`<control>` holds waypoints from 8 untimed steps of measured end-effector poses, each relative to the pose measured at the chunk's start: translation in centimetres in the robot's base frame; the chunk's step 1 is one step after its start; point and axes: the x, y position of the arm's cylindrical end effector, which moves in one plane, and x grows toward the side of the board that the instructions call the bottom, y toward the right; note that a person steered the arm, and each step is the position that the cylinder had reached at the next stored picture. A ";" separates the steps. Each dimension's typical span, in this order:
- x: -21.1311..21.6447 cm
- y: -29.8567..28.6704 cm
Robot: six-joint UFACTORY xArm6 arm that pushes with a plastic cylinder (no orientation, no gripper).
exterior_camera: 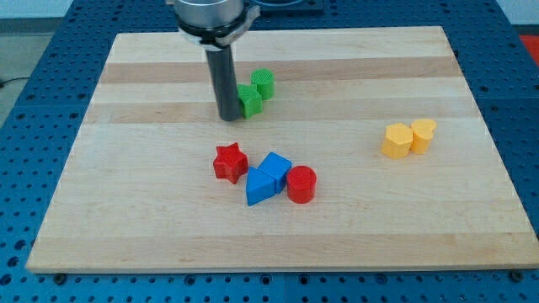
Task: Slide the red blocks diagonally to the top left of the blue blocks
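While my tip (pixel 229 118) rests touching the green blocks near the board's top edge, the red blocks wait unpushed.

The step in hand looks like the approach: I carry no gripper, only a bare rod holding nothing. The red star (pixel 229 162) touches the blue blocks' left side; the red cylinder (pixel 301 184) touches their right, toward the bottom edge, so it probably needs the longer push around. Count: two red, two blue ( (pixel 275 167), (pixel 259 187)), two green ( (pixel 249 100), (pixel 264 82)), two yellow ( (pixel 397 140), (pixel 423 133)).

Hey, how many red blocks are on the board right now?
2. The red star block sits left of the blue blocks, touching them; the red cylinder sits against their right side. None seem hidden, though my tip stands by the green blocks.
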 end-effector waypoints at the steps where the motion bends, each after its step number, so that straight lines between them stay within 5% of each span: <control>1: 0.4 -2.0; 5: 4.7 3.6; 8: 8.5 -4.1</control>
